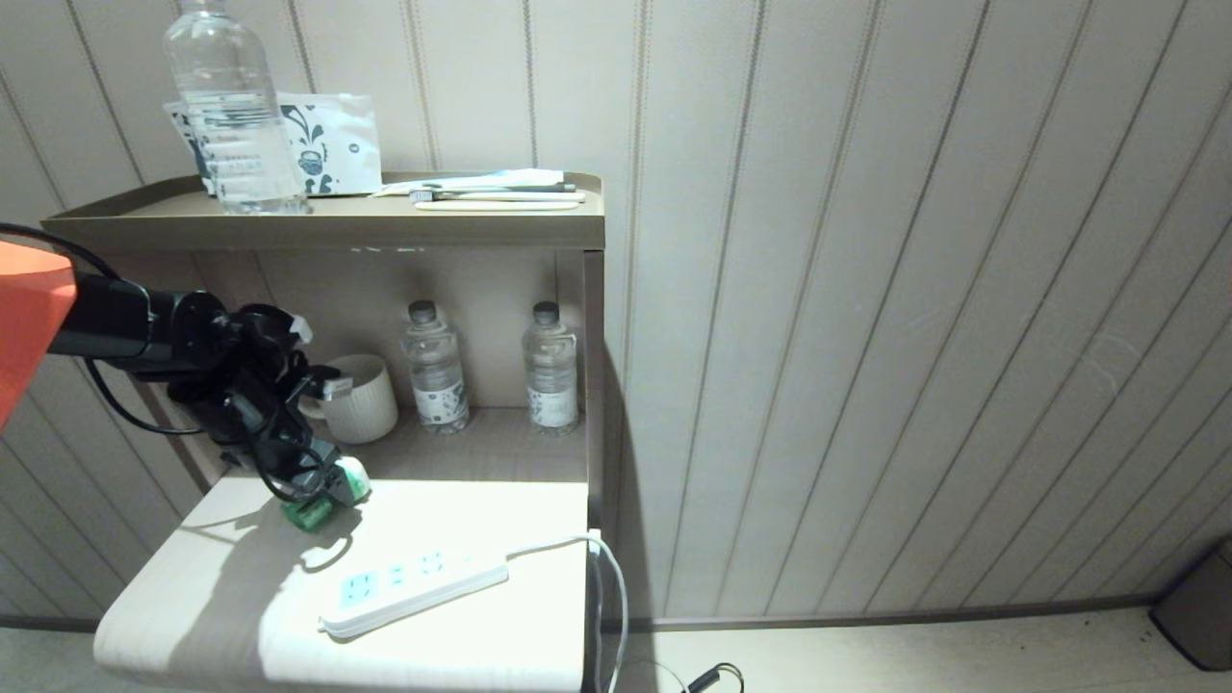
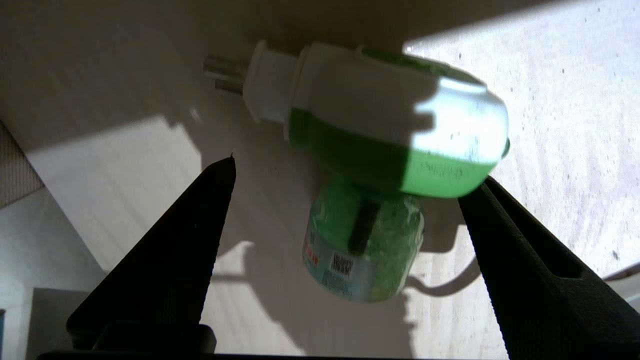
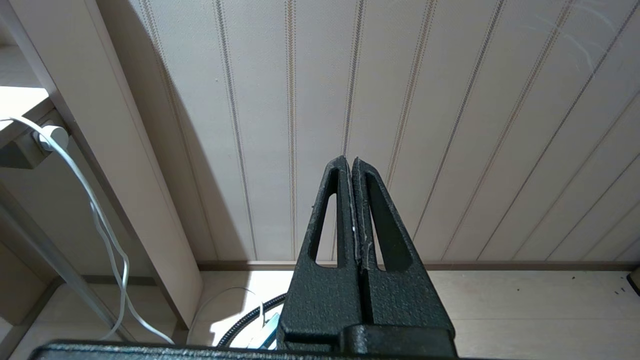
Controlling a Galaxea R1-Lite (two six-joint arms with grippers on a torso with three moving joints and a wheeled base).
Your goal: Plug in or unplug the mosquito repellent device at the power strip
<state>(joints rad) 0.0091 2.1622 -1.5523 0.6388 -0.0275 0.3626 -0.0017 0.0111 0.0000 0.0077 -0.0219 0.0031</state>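
The mosquito repellent device (image 1: 339,489) is at the back left of the white table top (image 1: 183,587), unplugged, its green bottle (image 2: 387,250) tipped toward the table. In the left wrist view its white and green head (image 2: 380,115) shows two bare metal prongs (image 2: 222,75). My left gripper (image 1: 313,481) is open around the device. One finger (image 2: 505,225) is right beside the head, and the other finger (image 2: 200,210) stands well clear. The power strip (image 1: 414,582) lies to the right of it, nearer the front, with nothing plugged in. My right gripper (image 3: 350,162) is shut and empty, facing the panelled wall.
A ribbed mug (image 1: 361,397) and two small water bottles (image 1: 435,366) (image 1: 551,366) stand in the niche behind the table. A big bottle (image 1: 231,106) and toiletries sit on the top shelf. The strip's white cord (image 1: 608,577) hangs over the table's right edge.
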